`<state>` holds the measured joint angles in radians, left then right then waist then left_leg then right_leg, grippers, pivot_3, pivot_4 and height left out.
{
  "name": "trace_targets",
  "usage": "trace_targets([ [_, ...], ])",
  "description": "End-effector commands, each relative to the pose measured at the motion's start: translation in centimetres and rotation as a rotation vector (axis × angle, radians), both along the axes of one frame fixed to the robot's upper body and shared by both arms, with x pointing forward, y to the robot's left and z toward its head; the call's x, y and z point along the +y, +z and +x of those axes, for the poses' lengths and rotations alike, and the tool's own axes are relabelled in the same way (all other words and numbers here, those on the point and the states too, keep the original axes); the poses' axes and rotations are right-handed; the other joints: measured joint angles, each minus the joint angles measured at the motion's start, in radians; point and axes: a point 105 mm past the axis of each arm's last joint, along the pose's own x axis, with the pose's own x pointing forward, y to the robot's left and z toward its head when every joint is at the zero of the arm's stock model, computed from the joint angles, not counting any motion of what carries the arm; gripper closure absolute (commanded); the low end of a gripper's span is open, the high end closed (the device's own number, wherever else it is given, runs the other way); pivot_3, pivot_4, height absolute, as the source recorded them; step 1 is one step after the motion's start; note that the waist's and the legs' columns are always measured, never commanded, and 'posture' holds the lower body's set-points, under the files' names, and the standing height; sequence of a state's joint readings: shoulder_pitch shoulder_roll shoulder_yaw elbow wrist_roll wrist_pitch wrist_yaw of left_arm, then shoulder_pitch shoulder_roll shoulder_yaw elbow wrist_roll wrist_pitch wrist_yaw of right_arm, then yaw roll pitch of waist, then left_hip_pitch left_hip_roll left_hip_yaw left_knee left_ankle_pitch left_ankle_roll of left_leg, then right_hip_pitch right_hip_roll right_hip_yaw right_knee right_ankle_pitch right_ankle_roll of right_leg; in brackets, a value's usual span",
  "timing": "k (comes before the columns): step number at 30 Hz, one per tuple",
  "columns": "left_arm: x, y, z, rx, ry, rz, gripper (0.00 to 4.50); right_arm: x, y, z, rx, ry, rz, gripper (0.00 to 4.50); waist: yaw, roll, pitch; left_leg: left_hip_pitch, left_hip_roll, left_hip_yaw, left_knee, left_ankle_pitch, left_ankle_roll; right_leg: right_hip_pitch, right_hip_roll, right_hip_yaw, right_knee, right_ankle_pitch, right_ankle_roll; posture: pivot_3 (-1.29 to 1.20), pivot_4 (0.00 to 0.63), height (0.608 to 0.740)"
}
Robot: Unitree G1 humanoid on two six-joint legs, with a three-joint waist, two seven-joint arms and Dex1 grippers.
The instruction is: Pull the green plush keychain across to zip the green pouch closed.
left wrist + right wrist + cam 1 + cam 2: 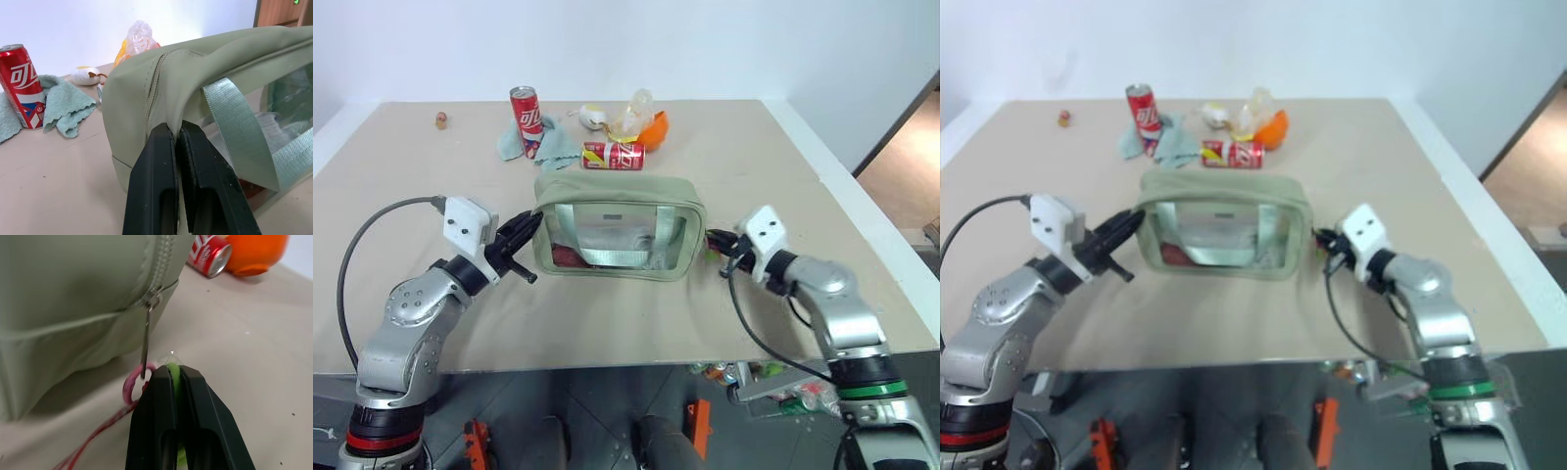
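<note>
Tan table (724,176), white wall behind

You are looking at the boxy sage-green fabric pouch (619,227) sitting mid-table (724,323). Behind it, a red can (613,155) is lying sideways, with an upright red can (526,115) and a crumpled teal cloth (551,147) standing further left.

Matt sage cloth on the pouch (619,191), with a glossy clear plastic window (617,233) and woven straps (230,115). Metal zipper pull (145,350), fuzzy lime keychain (174,374). Shiny metal cans (526,114), soft teal cloth (62,104), matt tan table (744,166).
</note>
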<state>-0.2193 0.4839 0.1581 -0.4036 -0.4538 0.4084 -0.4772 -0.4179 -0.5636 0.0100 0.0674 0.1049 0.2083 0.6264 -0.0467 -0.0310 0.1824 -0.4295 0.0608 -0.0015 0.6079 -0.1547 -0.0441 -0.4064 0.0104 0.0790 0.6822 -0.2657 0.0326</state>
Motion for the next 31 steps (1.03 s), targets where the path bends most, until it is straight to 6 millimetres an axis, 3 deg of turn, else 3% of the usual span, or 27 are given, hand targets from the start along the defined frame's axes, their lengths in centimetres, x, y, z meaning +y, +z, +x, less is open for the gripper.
trace_targets([
  [1, 0.6, 1.5, 0.0, -0.061, 0.042, -0.010, 4.50, 0.1, -0.7, 0.2, -0.022, -0.027, 0.000, 4.46, -0.001, 0.000, 0.000, 0.001, 0.000, 0.000, 0.000, 0.000, 0.000, 0.000, 0.000, 0.000, 0.000, 0.001, 0.000, 0.00, 0.150, 0.740],
  [5, 0.6, 1.3, 0.0, -0.042, 0.042, -0.037, 4.50, 1.1, -1.9, 0.7, -0.018, -0.028, 0.045, 4.46, -0.001, -0.001, -0.001, 0.002, 0.000, 0.001, 0.000, 0.001, 0.001, 0.002, 0.000, 0.001, 0.000, 0.002, 0.000, 0.00, 0.150, 0.740],
  [8, 0.4, 1.1, -0.1, -0.010, 0.014, -0.073, 4.50, 1.5, 0.0, 1.3, -0.056, -0.035, 0.187, 4.46, -0.002, -0.001, -0.001, 0.003, 0.001, 0.001, 0.000, 0.001, 0.001, 0.002, 0.001, 0.001, 0.000, 0.002, 0.000, 0.00, 0.150, 0.740],
  [9, 0.3, 1.0, -0.2, 0.006, 0.000, -0.094, 4.15, 1.4, 1.2, 1.4, -0.075, -0.036, 0.246, 4.49, -0.002, -0.001, -0.001, 0.003, 0.001, 0.001, 0.000, 0.001, 0.001, 0.002, 0.001, 0.001, 0.000, 0.002, 0.000, 0.00, 0.150, 0.740],
  [13, 0.6, 1.4, -0.2, 0.015, -0.025, -0.096, 2.77, 1.2, 5.3, 0.5, -0.101, 0.046, 0.406, 3.14, -0.001, -0.001, -0.001, 0.001, 0.000, 0.001, 0.000, 0.001, 0.001, 0.002, 0.001, 0.001, 0.000, 0.002, 0.001, 0.00, 0.150, 0.740],
  [16, 1.2, 2.6, -0.4, 0.017, -0.053, -0.108, 1.76, 0.4, 9.2, -1.3, -0.104, 0.161, 0.472, 2.12, 0.001, -0.001, 0.000, -0.001, 0.000, 0.000, 0.000, 0.001, 0.001, 0.000, 0.001, 0.001, 0.000, 0.001, 0.001, 0.00, 0.150, 0.740],
  [21, 2.6, 3.6, -1.5, 0.052, -0.103, -0.133, 0.08, -1.5, 10.9, -3.2, -0.057, 0.186, 0.424, 0.42, 0.001, -0.001, 0.000, -0.001, 0.000, 0.000, -0.001, 0.000, 0.001, 0.000, 0.000, 0.000, -0.001, -0.001, 0.000, 0.00, 0.150, 0.740],
  [22, 3.1, 3.8, -1.9, 0.064, -0.107, -0.143, 0.00, -2.3, 11.2, -3.5, -0.050, 0.172, 0.410, 0.07, 0.001, -0.001, 0.000, -0.001, 0.000, 0.000, -0.001, 0.000, 0.001, 0.000, 0.000, 0.000, -0.001, -0.002, 0.000, 0.00, 0.150, 0.740],
  [26, 5.4, 3.1, -2.3, 0.113, -0.026, -0.119, 0.00, -3.5, 11.3, -5.1, -0.004, 0.167, 0.402, 0.03, 0.000, -0.001, 0.000, 0.000, 0.001, 0.000, -0.002, 0.000, 0.001, -0.001, 0.000, 0.000, -0.001, -0.002, -0.001, 0.00, 0.150, 0.740],
  [28, 6.8, 1.6, -1.9, 0.136, 0.086, 0.008, 0.00, -3.2, 10.2, -6.3, 0.033, 0.186, 0.350, 0.03, 0.000, -0.001, 0.000, 0.000, 0.001, 0.000, -0.003, 0.000, 0.001, -0.001, 0.000, 0.000, -0.001, -0.003, -0.001, 0.00, 0.150, 0.740],
  [31, 7.3, 0.6, -2.2, 0.147, 0.100, 0.075, 0.00, -2.7, 8.5, -7.2, 0.071, 0.188, 0.319, 0.03, 0.000, -0.001, 0.000, 0.001, 0.001, 0.001, -0.003, -0.001, 0.001, -0.001, 0.001, 0.001, -0.001, -0.003, -0.002, 0.00, 0.150, 0.740],
])
